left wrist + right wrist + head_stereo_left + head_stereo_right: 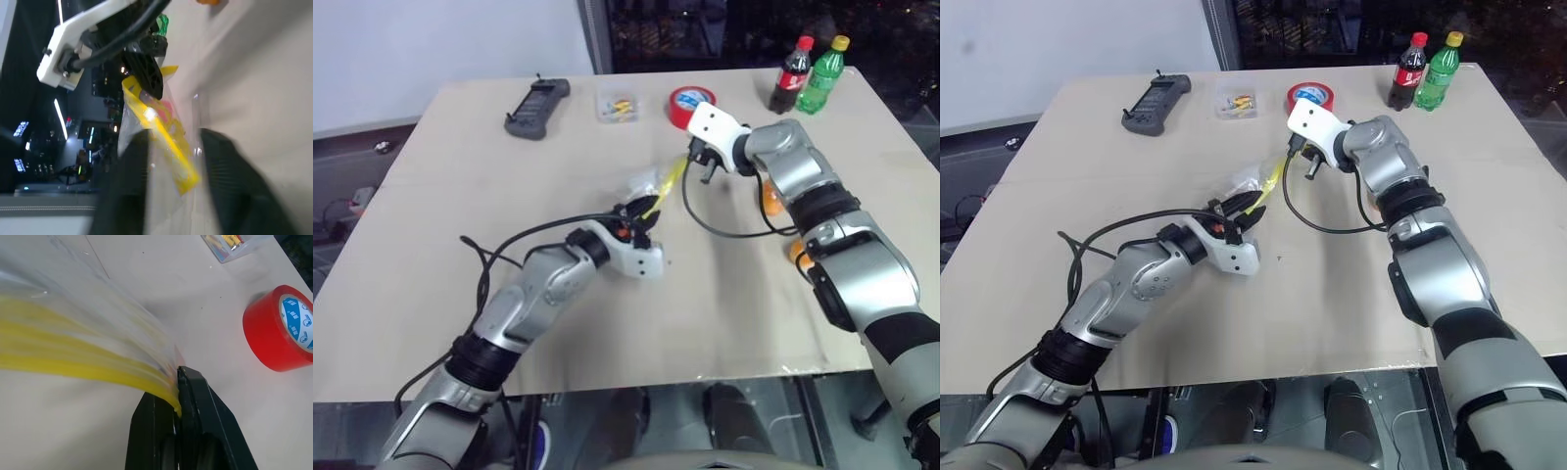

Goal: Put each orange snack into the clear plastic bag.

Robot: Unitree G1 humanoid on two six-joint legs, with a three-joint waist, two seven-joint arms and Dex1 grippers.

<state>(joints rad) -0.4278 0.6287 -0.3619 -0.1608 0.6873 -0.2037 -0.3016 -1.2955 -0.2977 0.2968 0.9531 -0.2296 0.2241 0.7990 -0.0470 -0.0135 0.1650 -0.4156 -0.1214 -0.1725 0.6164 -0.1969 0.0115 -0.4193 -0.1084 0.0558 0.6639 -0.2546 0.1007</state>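
A: Status on the bagging?

B: Not started on the snacks, as far as I can judge. The clear plastic bag (658, 193) is held up off the table (460, 196) between both arms. Right gripper (177, 382) is clamped tight on the yellow seal strip at one end. Left gripper (641, 217) is at the other end of the bag; in the left wrist view the film and the strip sit between its fingers (128, 181), which stand a little apart. Can't tell if it actually has a grip there.

A: Anything in the bag?

B: I see nothing orange inside it. The bag looks empty apart from its yellow print.

A: Where are the snacks?

B: Two orange snacks, both on the table tucked behind the right arm. One (771, 204) peeks out beside the forearm, the other (796, 254) lower down near the elbow. Both mostly hidden, well apart from the bag.

A: So both left to do.

B: Yes, my read: bag mouth needs opening first, then two pick-and-drops. With both grippers on the bag, one has to let go to fetch a snack.

A: Count of the rest?

B: One red tape roll (691, 103), one small clear box (618, 106) of coloured bits, one black handheld device (537, 108), two bottles: one cola (792, 75), one green (820, 75). All along the far edge, away from the work.
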